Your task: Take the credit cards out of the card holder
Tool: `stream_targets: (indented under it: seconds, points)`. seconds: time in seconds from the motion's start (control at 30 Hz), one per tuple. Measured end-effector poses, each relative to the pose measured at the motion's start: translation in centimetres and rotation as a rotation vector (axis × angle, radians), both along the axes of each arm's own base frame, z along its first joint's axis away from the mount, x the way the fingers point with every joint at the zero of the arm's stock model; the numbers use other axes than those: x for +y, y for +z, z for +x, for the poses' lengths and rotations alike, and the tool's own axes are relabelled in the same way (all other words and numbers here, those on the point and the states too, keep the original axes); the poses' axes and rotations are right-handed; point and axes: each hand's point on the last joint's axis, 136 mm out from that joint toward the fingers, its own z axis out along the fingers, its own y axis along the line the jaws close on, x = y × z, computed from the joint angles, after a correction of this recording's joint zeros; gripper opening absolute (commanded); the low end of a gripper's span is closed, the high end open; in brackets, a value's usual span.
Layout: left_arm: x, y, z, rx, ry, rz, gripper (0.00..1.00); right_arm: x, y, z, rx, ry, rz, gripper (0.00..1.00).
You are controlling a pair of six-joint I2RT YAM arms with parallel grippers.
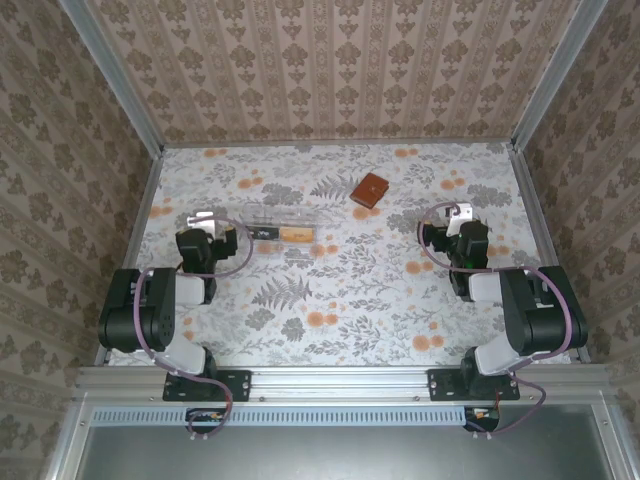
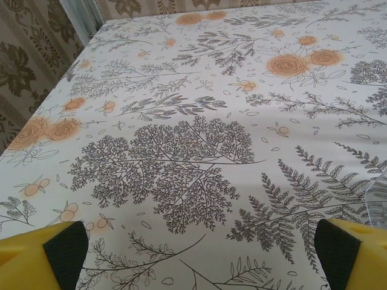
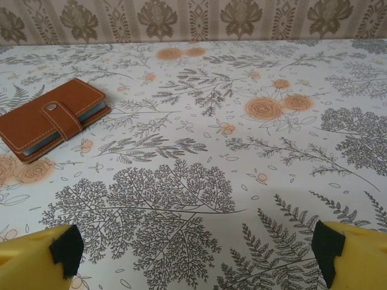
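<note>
Both grippers are spread wide, with nothing between their fingers. The left gripper (image 1: 205,222) hangs over the left side of the table and the right gripper (image 1: 455,213) over the right side, each pointing toward the far wall. Seen from its own wrist, the left gripper (image 2: 199,257) shows two yellow fingers (image 2: 24,260) with black pads (image 2: 66,251) at the bottom corners and bare cloth between them. The right gripper (image 3: 196,257) looks just the same from its wrist.

The card holder (image 1: 371,189) lies flat in the far half of the table, a little right of centre. It sits ahead of the right gripper and off to its left, well apart from both arms. Up close, the card holder (image 3: 53,121) is folded shut: reddish-brown leather with pale stitching, a strap (image 3: 65,125) with a metal snap fastened across it, and a blue-grey edge peeking out along one side. Whatever is inside is hidden.

Nearer and further left, a clear plastic box (image 1: 283,230) lies crosswise just beside the left gripper. A dark shape (image 1: 265,233) and a tan shape (image 1: 297,234) show through it, too small to make out. One clear corner of the box (image 2: 378,202) pokes in beside the left gripper's right-hand finger.

The table (image 1: 330,320) wears a white cloth printed with grey ferns and orange flowers. Patterned walls (image 1: 330,70) close it in on three sides, and a metal rail (image 1: 330,382) along the near edge carries the arm bases.
</note>
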Motion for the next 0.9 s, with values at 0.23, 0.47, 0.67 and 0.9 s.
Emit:
stream_targets:
  seconds: [0.23,0.47,0.67,0.9]
  points:
    - [-0.5,0.0,0.1,0.002,-0.035,-0.007,1.0,-0.1,-0.1,-0.1,0.006,-0.004,-0.001,1.0]
    - [-0.6,0.3,0.3,-0.005,-0.048,-0.018,1.0,-0.2,-0.1,-0.1,0.006,-0.009,-0.002,1.0]
    - [-0.7,0.2,0.3,-0.001,-0.055,-0.021,1.0,-0.2,-0.1,-0.1,0.006,-0.011,-0.003,1.0]
    - [-0.5,1.2,0.8,0.048,-0.054,-0.026,1.0,-0.3,-0.3,-0.1,0.013,-0.015,-0.004,1.0]
